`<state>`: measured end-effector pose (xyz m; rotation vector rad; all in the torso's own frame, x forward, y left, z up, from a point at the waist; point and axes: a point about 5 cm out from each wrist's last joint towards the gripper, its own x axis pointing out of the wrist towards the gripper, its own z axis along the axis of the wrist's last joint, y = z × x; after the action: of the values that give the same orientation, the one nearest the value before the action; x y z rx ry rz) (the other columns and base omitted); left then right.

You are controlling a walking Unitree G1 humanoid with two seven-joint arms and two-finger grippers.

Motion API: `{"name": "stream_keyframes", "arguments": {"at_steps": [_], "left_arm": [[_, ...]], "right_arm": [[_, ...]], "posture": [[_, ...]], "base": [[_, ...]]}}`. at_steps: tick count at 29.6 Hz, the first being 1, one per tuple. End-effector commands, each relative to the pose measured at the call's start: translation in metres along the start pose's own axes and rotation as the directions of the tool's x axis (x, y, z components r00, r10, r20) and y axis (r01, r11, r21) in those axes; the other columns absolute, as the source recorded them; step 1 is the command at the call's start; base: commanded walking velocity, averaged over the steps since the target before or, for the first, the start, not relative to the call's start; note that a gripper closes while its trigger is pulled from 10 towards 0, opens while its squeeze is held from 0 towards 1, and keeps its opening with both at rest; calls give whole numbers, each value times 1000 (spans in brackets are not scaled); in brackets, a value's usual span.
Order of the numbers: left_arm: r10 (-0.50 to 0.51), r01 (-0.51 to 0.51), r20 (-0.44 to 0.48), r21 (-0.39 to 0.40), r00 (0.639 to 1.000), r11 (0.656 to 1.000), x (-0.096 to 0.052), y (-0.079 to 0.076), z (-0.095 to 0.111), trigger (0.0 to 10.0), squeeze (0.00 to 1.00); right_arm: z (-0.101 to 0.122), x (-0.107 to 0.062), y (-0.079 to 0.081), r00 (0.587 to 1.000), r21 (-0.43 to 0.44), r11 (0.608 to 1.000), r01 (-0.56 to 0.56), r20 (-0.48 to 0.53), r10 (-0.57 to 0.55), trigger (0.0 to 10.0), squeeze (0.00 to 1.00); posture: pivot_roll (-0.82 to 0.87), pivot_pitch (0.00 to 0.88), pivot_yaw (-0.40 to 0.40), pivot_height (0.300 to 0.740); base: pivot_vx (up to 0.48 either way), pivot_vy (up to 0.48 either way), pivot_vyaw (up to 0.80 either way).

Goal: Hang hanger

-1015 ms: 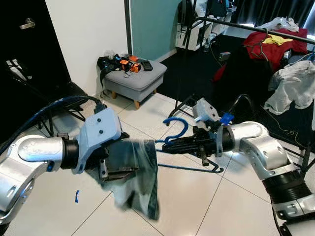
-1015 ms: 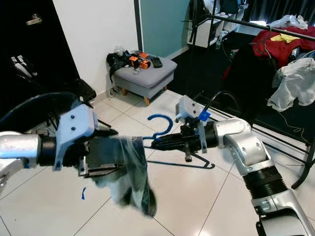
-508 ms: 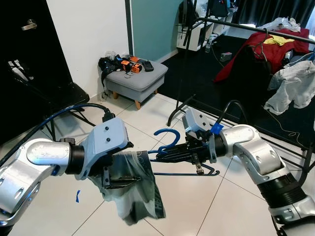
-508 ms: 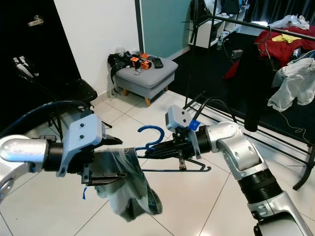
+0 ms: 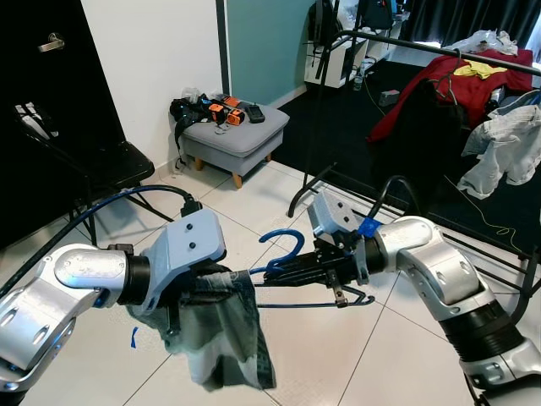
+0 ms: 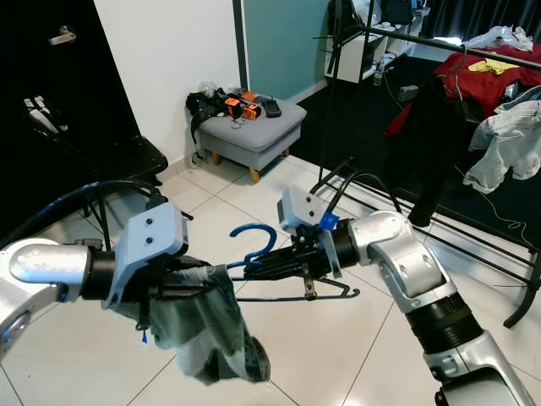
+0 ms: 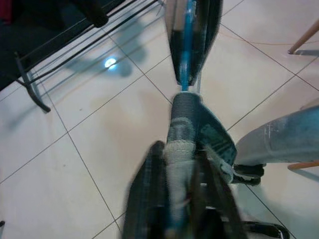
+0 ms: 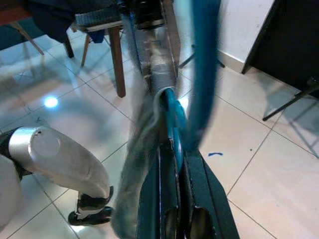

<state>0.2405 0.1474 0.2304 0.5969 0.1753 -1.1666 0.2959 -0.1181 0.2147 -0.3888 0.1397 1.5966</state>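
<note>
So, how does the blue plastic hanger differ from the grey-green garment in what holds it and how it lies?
The blue plastic hanger is rigid and lies roughly level, clamped by the right gripper. The grey-green garment is soft and droops toward the floor, gripped by the left gripper. Both are held above the white tiled floor, meeting between the arms.

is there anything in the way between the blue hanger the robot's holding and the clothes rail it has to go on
Nothing visible blocks it. The right gripper holds the blue hanger over open tiled floor, and the clothes rail stands beyond. The rail already carries a black garment. The left gripper holds denim cloth at the hanger's end.
</note>
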Motion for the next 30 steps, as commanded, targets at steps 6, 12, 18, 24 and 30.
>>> {"name": "stream_keyframes", "arguments": {"at_steps": [6, 12, 18, 24, 30], "left_arm": [[-27, 27, -3, -14, 1000, 1000, 6, -4, -3, 0, 0], [-7, 7, 1, -12, 1000, 1000, 8, -2, -4, 0, 0], [58, -58, 18, -12, 998, 998, 6, 6, -4, 0, 0], [231, -231, 25, -2, 973, 973, -6, 30, -8, 0, 0], [342, -341, 1, 79, 940, 937, -26, 44, -17, 0, 0]], "right_arm": [[5, 2, 2, 1000, -19, 1000, -3, 18, 3, 10000, 0], [8, 4, 0, 998, -19, 999, 27, 52, -26, 10000, 0], [9, 4, -4, 993, 12, 998, 65, 95, -66, 10000, 1000], [5, -8, -16, 972, 46, 980, 196, 125, -200, 10000, 1000], [-11, -64, -29, 882, 108, 885, 453, 90, -462, 10000, 1000]], "posture": [[-52, 15, 14, 740], [-53, 19, 13, 740], [-53, 23, 14, 740], [-53, 27, 11, 740], [-57, 33, 11, 740]], "base": [[0, 0, 0], [0, 0, 0], [0, 0, 0], [0, 0, 0], [0, 0, 0]]}}
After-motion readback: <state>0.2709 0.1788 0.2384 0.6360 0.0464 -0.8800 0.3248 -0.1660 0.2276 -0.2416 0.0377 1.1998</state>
